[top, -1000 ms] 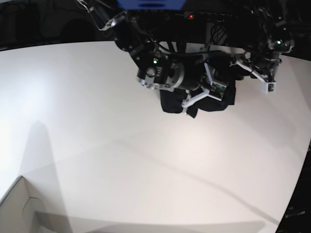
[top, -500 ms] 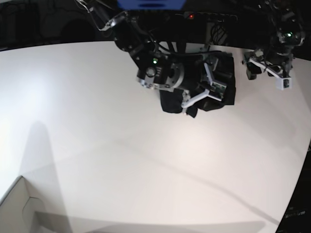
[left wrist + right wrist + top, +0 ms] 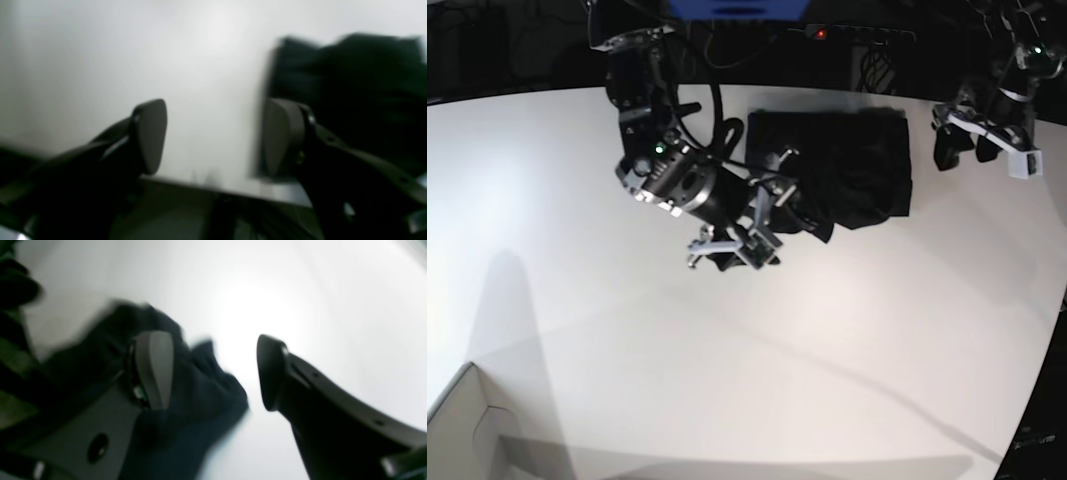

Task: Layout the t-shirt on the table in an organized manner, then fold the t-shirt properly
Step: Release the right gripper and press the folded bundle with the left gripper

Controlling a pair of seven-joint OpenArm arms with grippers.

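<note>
- Black fabric: the t-shirt (image 3: pixel 847 170) lies as a loose, uneven bundle near the far edge of the white table (image 3: pixel 577 330).
- The right gripper (image 3: pixel 742 225), a second ago above the shirt, has pulled back toward the table's middle, jaws spread, holding nothing.
- The left gripper (image 3: pixel 987 140) has risen beside the shirt, also spread and empty.
- Both arms have let go, but the shirt is not neatly folded yet.
</note>
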